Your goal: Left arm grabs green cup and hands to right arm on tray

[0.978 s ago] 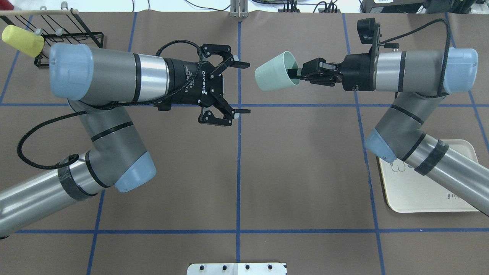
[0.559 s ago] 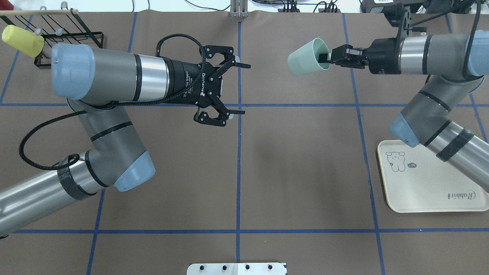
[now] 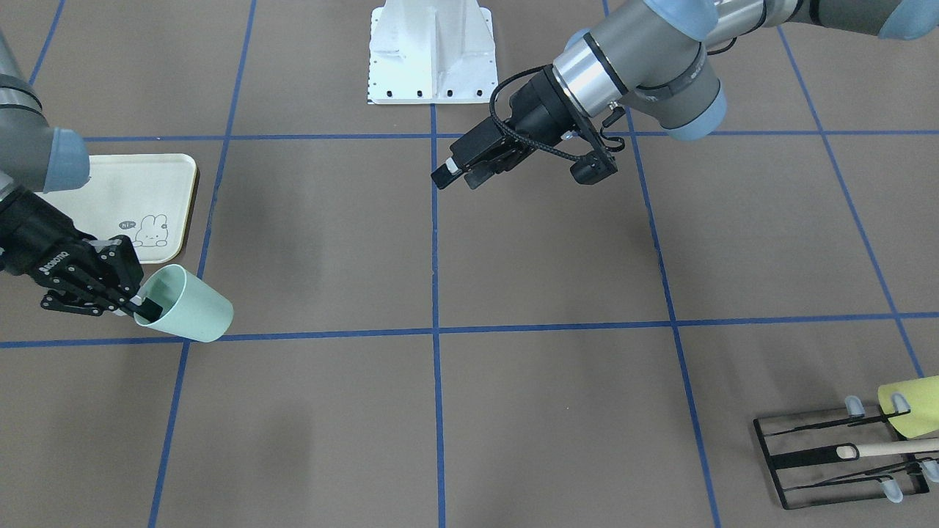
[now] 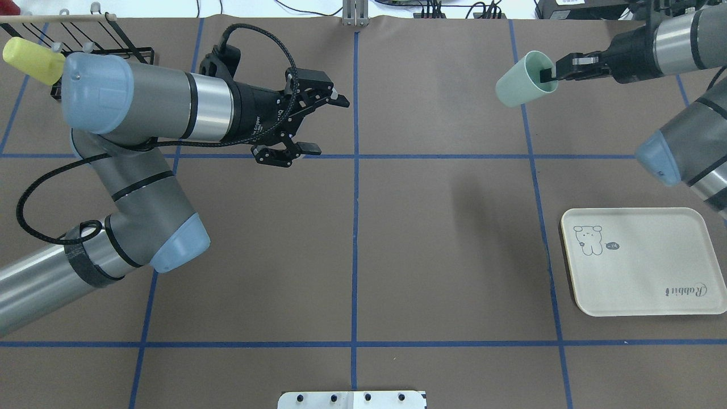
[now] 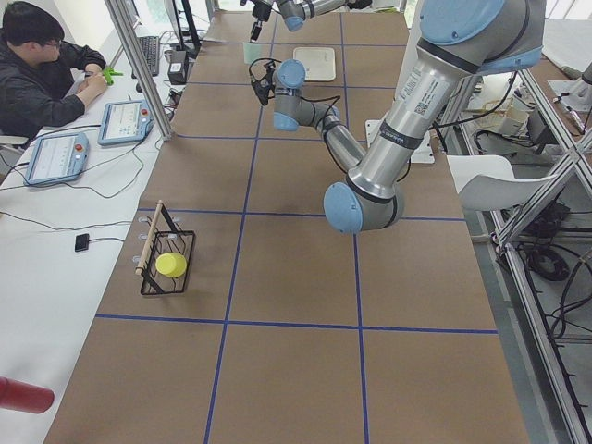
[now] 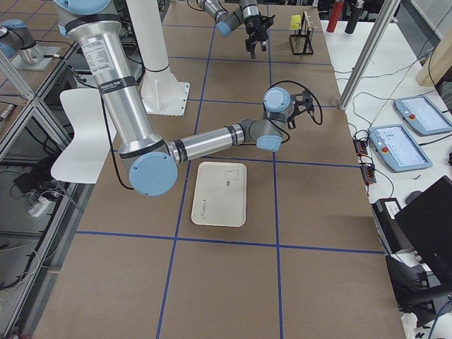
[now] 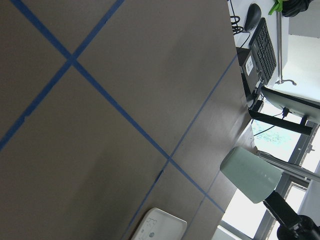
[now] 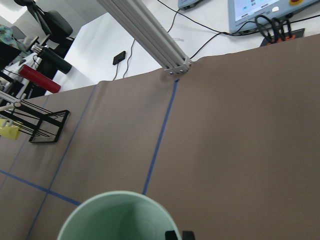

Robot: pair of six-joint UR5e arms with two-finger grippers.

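The pale mint-green cup (image 4: 521, 80) is held on its side in the air at the far right, mouth toward my right gripper (image 4: 548, 74). That gripper is shut on the cup's rim, one finger inside. The front view shows the cup (image 3: 187, 304) and right gripper (image 3: 138, 308) just off the tray's corner. The cup's rim fills the bottom of the right wrist view (image 8: 117, 212) and shows in the left wrist view (image 7: 250, 172). My left gripper (image 4: 329, 126) is open and empty left of the table's centre line. The cream tray (image 4: 642, 267) lies bare at the right.
A black wire rack (image 4: 113, 42) with a yellow-green cup (image 4: 31, 59) stands at the far left corner; it also shows in the front view (image 3: 829, 458). Blue tape lines grid the brown table. The robot's white base plate (image 4: 352, 399) sits at the near edge.
My right arm has drawn back to the far right with the green cup, uncovering the tray. My left gripper has pulled back left and rotated, still open.
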